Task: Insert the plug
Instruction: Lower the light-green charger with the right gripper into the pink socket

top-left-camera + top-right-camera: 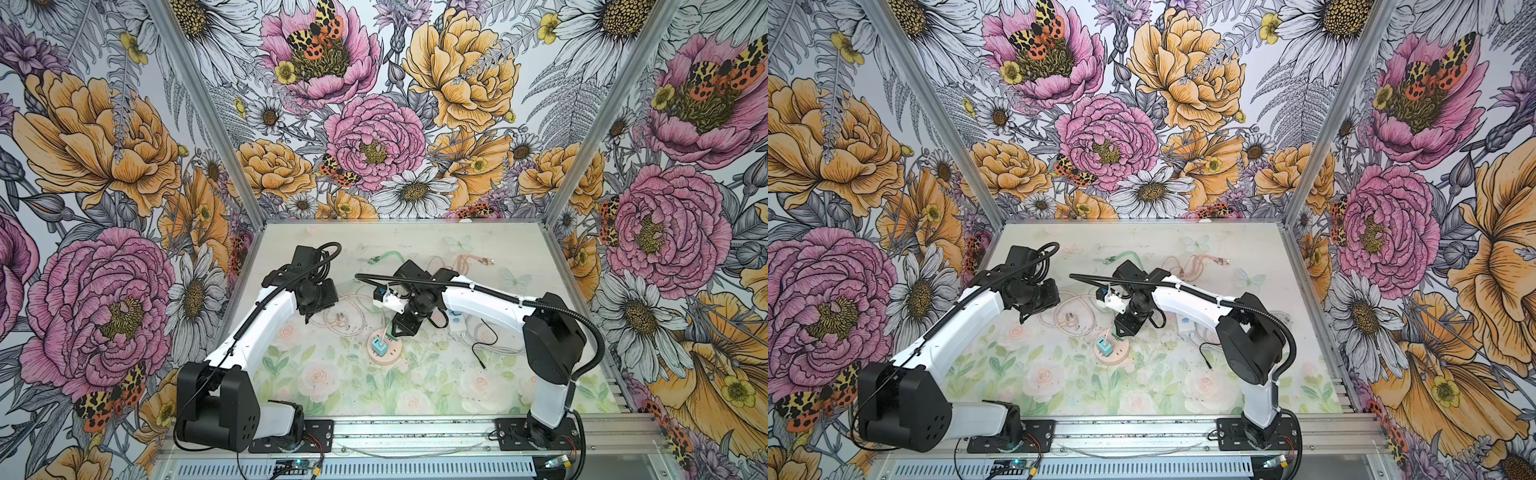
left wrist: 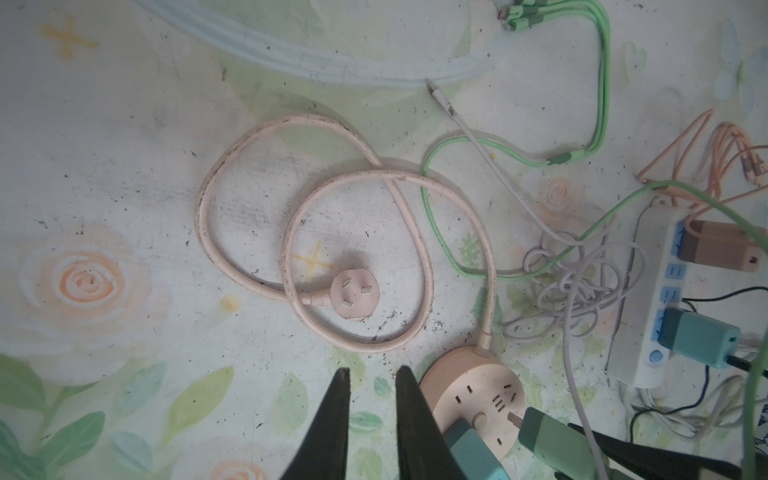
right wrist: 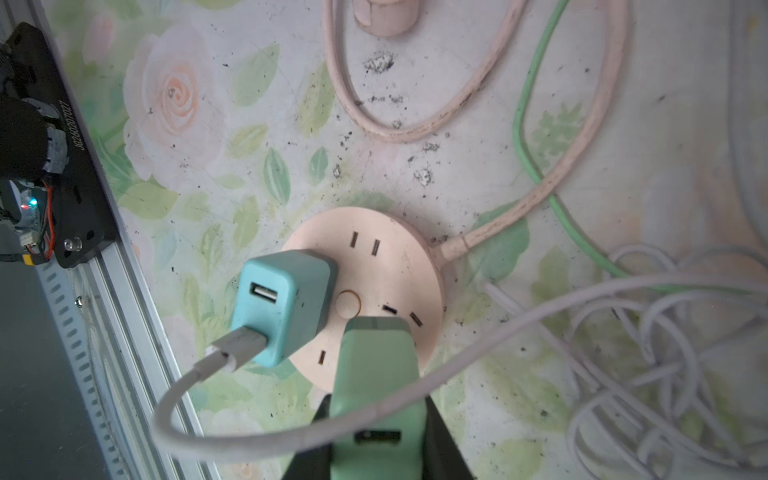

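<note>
- My right gripper [image 3: 376,409] is clamped on the green plug [image 3: 374,365], one jaw on each side of its body, with nothing else in the grip.
- The green plug sits at the round socket [image 3: 399,266], over its far-right part, with its nose down at the socket face. In the left wrist view a prong shows between plug and face, so I judge it touching or just short of the face, not pushed in.
- Its long axis runs from my gripper down to the socket face at a lean. The prong end points down and toward the near left, the back end up toward the far right.
- The teal charger [image 3: 282,303] is already plugged into the left side of the round socket, with a white cable in its port. It stands just beside my plug.
- My left gripper [image 2: 374,374] hangs to the left of the socket, a little farther back. Its jaws are slightly apart with bare desk [image 1: 332,399] showing between them, and it holds nothing.
- Progress, as I read it: pick-up and carry are done and the plug is at the socket. What is left is lining the prongs up with free slots, pressing the plug home and letting go.
- The round socket lies loose near the middle of the desk on its pink cord [image 3: 507,214], so I'd expect it to slide under a slanted push.
</note>
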`<state>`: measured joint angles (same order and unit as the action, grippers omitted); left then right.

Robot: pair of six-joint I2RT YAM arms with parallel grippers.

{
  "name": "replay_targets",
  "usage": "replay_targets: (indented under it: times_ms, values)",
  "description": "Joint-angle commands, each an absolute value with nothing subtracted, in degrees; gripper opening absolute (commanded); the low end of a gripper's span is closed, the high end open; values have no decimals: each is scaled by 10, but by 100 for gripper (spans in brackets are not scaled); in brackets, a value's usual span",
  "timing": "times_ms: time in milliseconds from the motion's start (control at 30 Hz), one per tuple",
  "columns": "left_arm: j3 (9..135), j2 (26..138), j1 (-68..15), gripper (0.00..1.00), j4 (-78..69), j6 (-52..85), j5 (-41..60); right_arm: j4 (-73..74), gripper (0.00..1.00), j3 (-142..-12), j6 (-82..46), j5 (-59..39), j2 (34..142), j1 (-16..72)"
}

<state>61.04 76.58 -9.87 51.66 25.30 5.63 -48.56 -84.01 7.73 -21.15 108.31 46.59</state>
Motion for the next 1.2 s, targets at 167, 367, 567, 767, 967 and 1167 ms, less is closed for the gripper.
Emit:
replay_targets:
  times_ms: [167, 367, 567, 767, 967, 1167]
  values:
    - [596, 748, -81, 23, 521, 224, 74, -539, 0, -902, 67, -162, 1114, 487]
    - [592, 738, -75, 23, 525, 221, 74, -549, 0, -918, 57, -135, 1134, 499]
    - [592, 721, -70, 23, 529, 218, 76, -558, 0, -917, 51, -100, 1142, 505]
    - [593, 714, -67, 23, 532, 218, 77, -561, 0, -930, 27, -80, 1158, 506]
    - [590, 709, -68, 23, 536, 215, 75, -561, 0, -934, 19, -88, 1169, 513]
    - [591, 700, -67, 23, 545, 215, 74, -569, 0, -932, -1, -54, 1178, 517]
